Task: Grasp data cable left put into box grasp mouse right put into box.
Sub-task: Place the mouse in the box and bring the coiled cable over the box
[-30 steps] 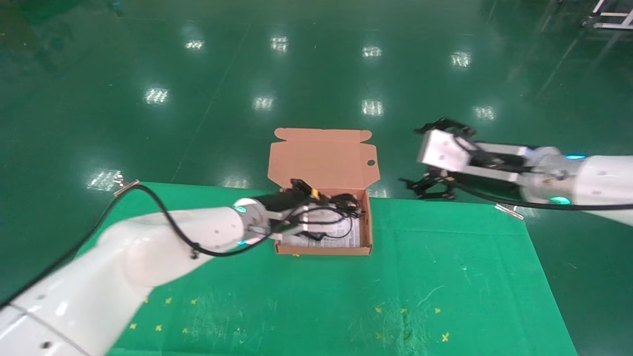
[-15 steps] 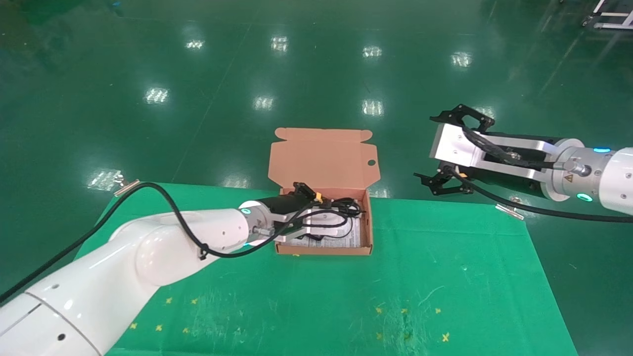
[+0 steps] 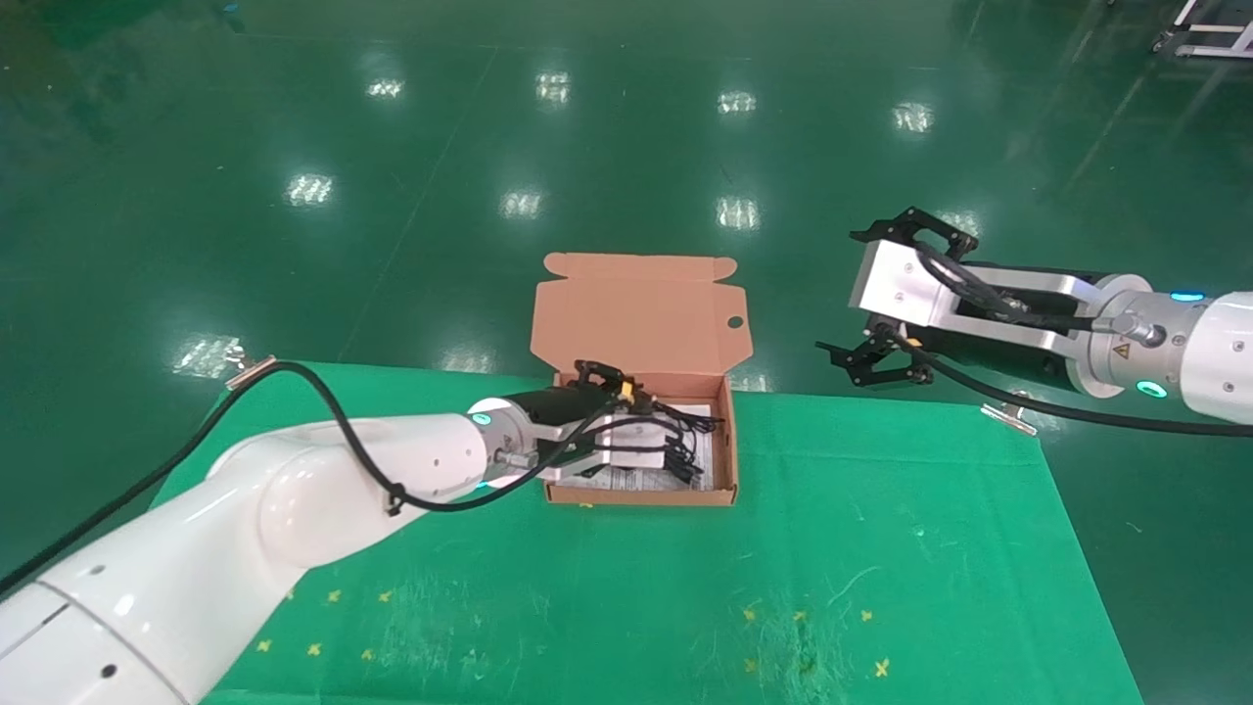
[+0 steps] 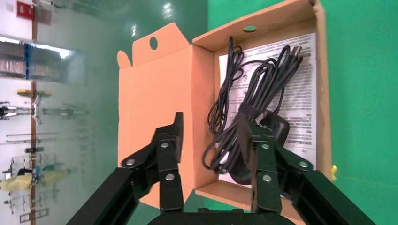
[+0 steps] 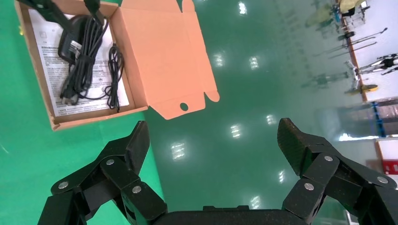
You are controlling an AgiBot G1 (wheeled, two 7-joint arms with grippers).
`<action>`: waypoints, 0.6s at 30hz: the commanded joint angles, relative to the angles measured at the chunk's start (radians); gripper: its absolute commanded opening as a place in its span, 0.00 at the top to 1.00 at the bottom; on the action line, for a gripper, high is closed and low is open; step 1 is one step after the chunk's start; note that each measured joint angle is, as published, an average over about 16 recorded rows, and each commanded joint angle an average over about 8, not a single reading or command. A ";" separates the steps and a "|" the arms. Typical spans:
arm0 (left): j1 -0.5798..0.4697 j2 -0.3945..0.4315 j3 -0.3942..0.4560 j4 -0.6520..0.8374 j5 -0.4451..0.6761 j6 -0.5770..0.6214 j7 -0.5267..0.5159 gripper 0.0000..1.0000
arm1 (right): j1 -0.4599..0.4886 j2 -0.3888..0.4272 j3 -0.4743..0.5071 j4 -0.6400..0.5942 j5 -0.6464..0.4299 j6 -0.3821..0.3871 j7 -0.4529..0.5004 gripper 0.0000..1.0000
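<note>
Both task items look boxed already. Thin black data cable [image 4: 263, 89], bundled in an elongated coil, lies on the white printed sheet [image 4: 305, 93] lining the shallow orange-brown cardboard box [image 4: 324, 70]. Its long axis runs along the box's longer inner dimension, pale plug end [image 4: 294, 49] pointing toward the far corner, away from my left gripper. Small black oval mouse [image 4: 277, 129] sits at the coil's near end, mostly hidden by a finger; its thin cord [image 4: 223, 101] loops beside the coil, against the wall on the lid side. Hinged lid [image 3: 641, 313] stands open at the back, so access is free.

Left gripper [image 4: 216, 145] hangs low over the box's near end, fingers [image 4: 169, 154] spread apart, gripping nothing; one finger is over the lid-side wall, the other over the mouse and coil end. I read that as just after a drop. Right gripper [image 3: 871, 357] is well apart, off the table's far right edge, jaws wide and empty, still rising. Box sits on the green table mat [image 3: 881, 548] at its far edge.
</note>
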 commanded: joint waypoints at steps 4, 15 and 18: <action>-0.031 -0.014 -0.009 -0.004 -0.012 -0.021 -0.025 0.00 | 0.043 -0.023 0.015 -0.029 -0.010 0.013 -0.036 0.00; -0.078 -0.027 -0.033 0.019 -0.034 -0.030 -0.060 0.00 | 0.110 -0.061 0.032 -0.077 -0.024 -0.070 -0.100 0.00; -0.061 -0.054 -0.057 0.000 -0.081 0.010 -0.064 0.00 | 0.081 -0.054 0.062 -0.073 0.016 -0.104 -0.098 0.00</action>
